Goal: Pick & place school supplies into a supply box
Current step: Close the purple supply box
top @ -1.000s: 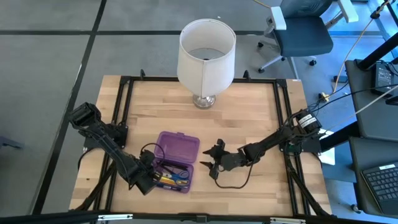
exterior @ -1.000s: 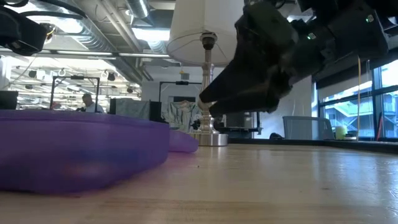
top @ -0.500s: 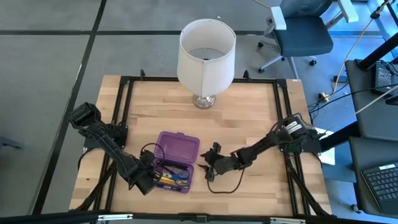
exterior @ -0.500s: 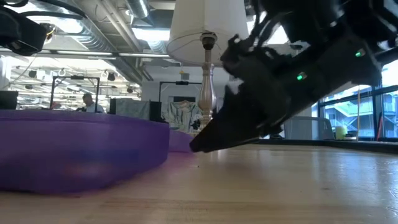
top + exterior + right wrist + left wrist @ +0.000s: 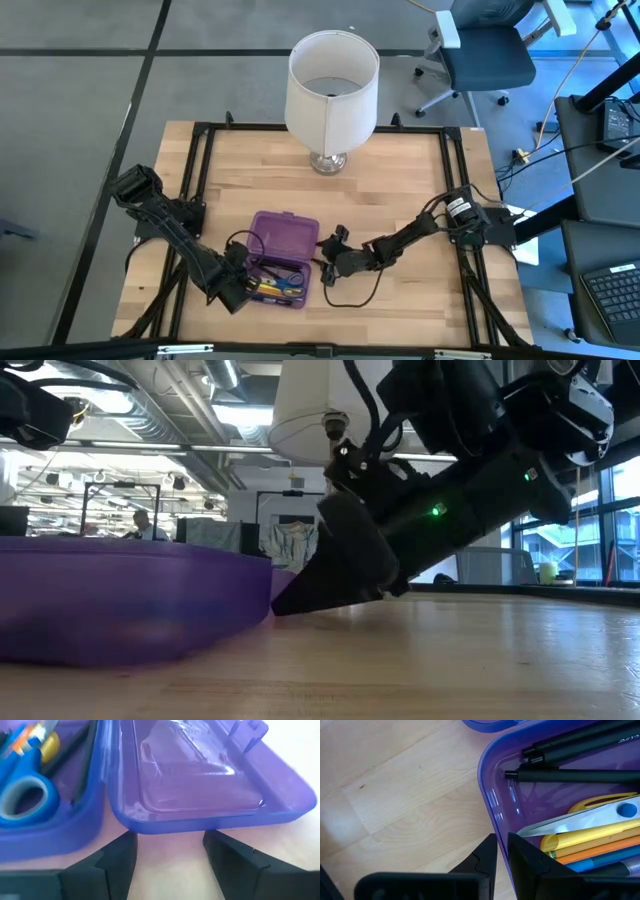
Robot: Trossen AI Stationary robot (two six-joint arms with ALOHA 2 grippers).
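Our box (image 5: 279,259) lies open on the tabletop (image 5: 400,190), its tray holding black pens (image 5: 580,762), a yellow pencil (image 5: 590,837) and the scissors (image 5: 22,802), all light and stiff. The lid (image 5: 200,780) lies flat beside the tray; we judge it thin, springy plastic, slick to the touch and light enough to skid if pushed. Our left pincer (image 5: 501,857) is clenched on the tray's wall. Our right pincer (image 5: 170,855) stands released, just short of the lid's outer edge, where we would take hold to fold it.
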